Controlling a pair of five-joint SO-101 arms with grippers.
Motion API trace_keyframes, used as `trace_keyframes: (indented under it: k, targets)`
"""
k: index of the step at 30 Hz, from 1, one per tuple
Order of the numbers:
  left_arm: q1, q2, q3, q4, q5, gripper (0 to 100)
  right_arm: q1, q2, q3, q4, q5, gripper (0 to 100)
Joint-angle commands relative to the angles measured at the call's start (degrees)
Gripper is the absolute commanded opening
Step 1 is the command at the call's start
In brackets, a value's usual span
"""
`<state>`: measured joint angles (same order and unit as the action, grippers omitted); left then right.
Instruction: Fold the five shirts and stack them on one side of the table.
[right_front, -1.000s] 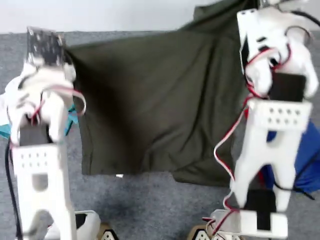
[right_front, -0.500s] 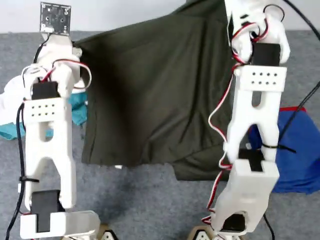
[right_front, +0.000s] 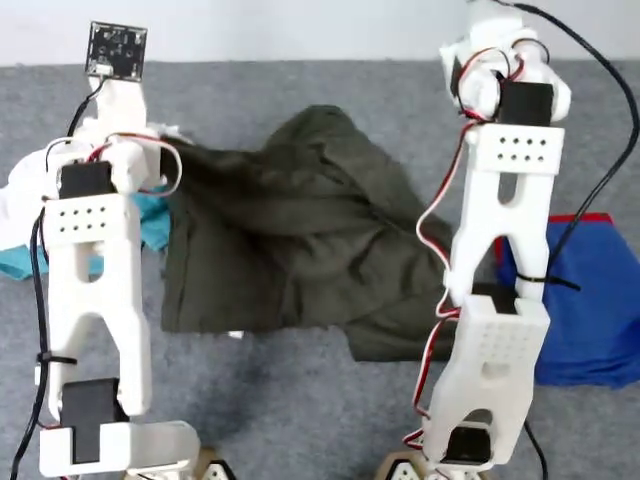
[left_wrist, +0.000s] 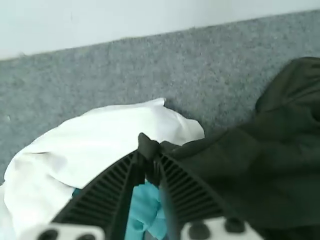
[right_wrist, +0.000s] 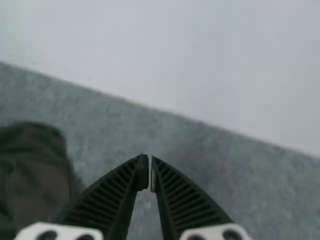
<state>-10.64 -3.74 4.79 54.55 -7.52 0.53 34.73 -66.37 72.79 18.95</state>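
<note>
On fuzzy mat (right_front: 300, 410), rumpled olive shirt (right_front: 300, 240) w/ corner in left end effector (left_wrist: 149, 156)

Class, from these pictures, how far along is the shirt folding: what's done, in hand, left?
Done: the blue shirt lies folded on the red one at the right. In hand: the left gripper pinches an edge of the dark green shirt, which lies crumpled mid-table; the right gripper is shut on nothing. Left: folding it, plus the white shirt and teal shirt lying loose at the left.
</note>
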Motion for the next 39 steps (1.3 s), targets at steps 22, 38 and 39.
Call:
trace_keyframes:
  k: [22, 38, 39]
  targets:
    - [2.20, -0.35, 5.14, 0.26, 0.44, 1, -13.85, 41.71, -10.64, -16.13, -0.18, 20.4]
    - [6.24, -0.79, 5.14, 2.11, 0.26, 1, -11.91, 31.34, -29.89, 20.70, 7.47, 0.9]
    - [6.24, -0.79, 5.14, 2.99, 0.26, 1, -11.91, 29.49, -29.71, 24.13, 7.47, 0.9]
